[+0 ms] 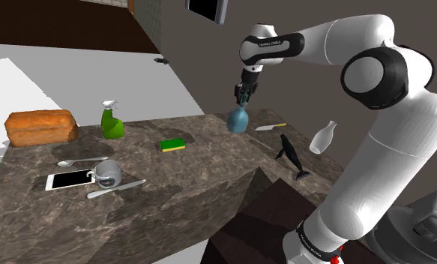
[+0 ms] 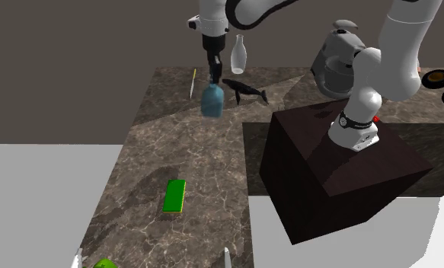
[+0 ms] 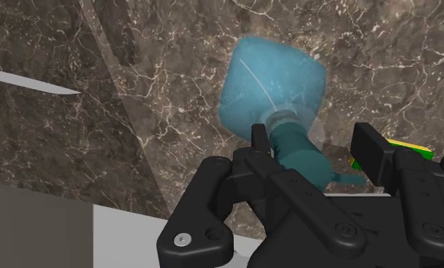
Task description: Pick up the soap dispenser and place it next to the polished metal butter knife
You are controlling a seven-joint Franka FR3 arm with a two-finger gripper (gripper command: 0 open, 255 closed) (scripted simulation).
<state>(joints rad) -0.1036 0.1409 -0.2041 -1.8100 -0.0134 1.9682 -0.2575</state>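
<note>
The soap dispenser (image 1: 238, 120) is a translucent blue bottle with a teal pump head. It stands on the dark marble counter (image 1: 194, 180), with my gripper (image 1: 243, 96) open around its pump from above. The second exterior view shows the dispenser (image 2: 212, 100) under the gripper (image 2: 212, 76), near the counter's far end. In the wrist view the fingers (image 3: 269, 148) are open around the teal neck of the dispenser (image 3: 269, 87). A silver butter knife (image 1: 116, 189) lies flat by the mug at the shoulder view's lower left, far from the gripper.
A yellow-handled knife (image 1: 270, 127), a black whale figurine (image 1: 290, 154) and a white bottle (image 1: 323, 138) are close to the dispenser. A green-yellow sponge (image 1: 173, 145) lies mid-counter. A mug (image 1: 109, 173), phone (image 1: 69, 180), spoon (image 1: 79, 160), green spray bottle (image 1: 112, 121) and bread loaf (image 1: 40, 127) stand further left.
</note>
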